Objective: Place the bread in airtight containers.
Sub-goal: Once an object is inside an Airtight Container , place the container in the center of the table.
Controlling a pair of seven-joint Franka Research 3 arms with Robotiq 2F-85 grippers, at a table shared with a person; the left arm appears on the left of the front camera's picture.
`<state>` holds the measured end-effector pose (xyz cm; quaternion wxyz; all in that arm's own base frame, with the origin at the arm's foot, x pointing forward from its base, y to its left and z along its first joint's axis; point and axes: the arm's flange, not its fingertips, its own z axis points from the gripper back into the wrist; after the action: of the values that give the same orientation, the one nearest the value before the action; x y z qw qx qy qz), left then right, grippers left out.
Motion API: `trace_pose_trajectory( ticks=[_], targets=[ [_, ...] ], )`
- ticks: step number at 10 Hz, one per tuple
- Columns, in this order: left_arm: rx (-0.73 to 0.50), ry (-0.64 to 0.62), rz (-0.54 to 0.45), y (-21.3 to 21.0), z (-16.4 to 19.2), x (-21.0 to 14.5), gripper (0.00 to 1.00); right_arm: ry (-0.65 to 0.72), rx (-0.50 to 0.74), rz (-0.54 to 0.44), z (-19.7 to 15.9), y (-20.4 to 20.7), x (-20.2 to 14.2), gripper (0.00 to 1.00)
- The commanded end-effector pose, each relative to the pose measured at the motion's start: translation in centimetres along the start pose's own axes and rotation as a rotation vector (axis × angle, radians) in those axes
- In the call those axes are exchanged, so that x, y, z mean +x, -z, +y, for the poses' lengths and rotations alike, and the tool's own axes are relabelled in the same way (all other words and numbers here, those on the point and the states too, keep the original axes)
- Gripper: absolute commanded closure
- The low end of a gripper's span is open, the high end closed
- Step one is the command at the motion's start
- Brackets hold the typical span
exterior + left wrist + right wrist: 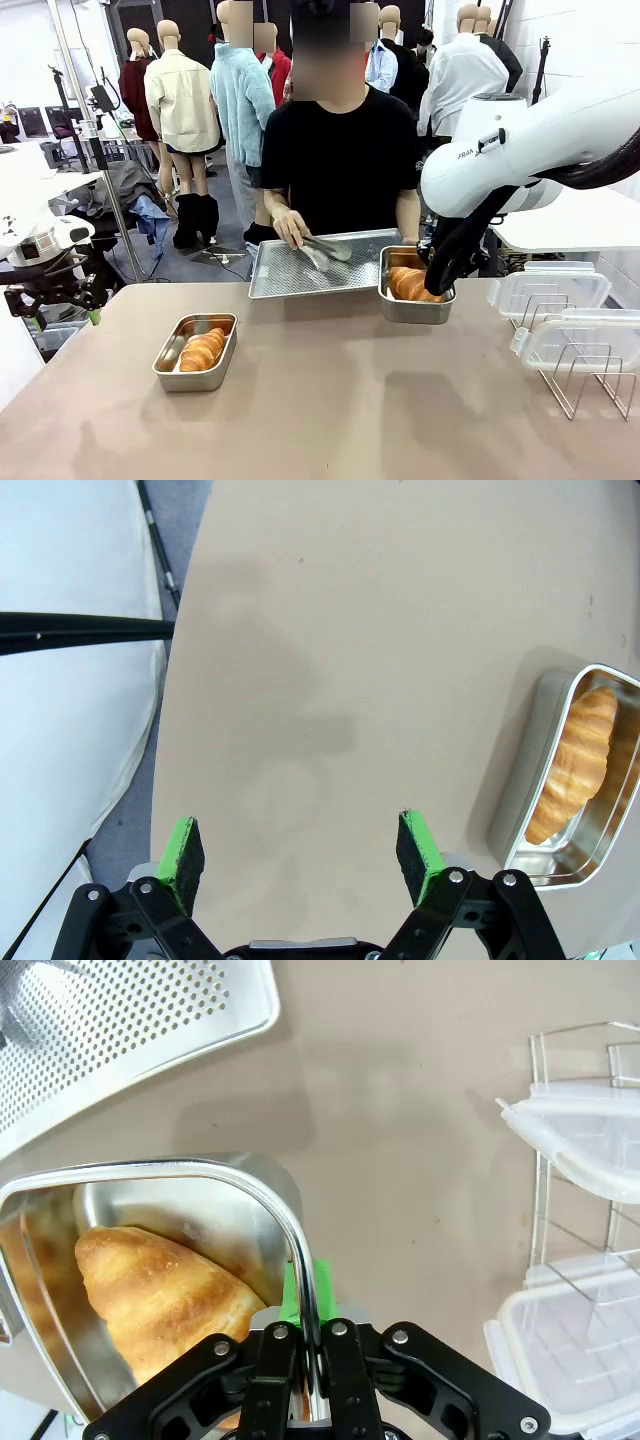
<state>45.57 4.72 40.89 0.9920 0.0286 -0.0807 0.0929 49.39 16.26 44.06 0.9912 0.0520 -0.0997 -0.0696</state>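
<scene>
Two airtight containers stand without lids. The left tin (168,362) sits on the table with one croissant (203,349) inside; the left wrist view shows this tin (530,850) and its bread (575,765) off to the right. My left gripper (303,845) is open over bare tabletop near the left edge (92,305). My right gripper (437,285) is shut on the rim of the right tin (415,312), which holds another croissant (410,284). In the right wrist view the green pads (293,1295) pinch the tin's wall (200,1210) beside the bread (165,1295).
A large perforated steel tray (290,282) is held up at the far side, where a person's hand holds tongs (325,248) over it. Clear lids (555,292) rest on a wire rack (580,385) at the right. The tray (130,1030) and lids (580,1140) flank my right gripper.
</scene>
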Motion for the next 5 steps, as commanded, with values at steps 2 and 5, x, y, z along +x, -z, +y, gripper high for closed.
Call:
trace_pose_trajectory(
  ticks=[2, 5],
  targets=[
    [-0.002, -0.001, 0.001, 0.00, 0.19, -0.19, 0.00, -0.005, 0.019, -0.013, 0.04, -0.20, 0.02, 1.00],
    [-0.002, -0.001, 0.001, 0.00, 0.19, -0.19, 0.00, -0.005, 0.019, -0.013, 0.04, -0.20, 0.02, 1.00]
  ],
)
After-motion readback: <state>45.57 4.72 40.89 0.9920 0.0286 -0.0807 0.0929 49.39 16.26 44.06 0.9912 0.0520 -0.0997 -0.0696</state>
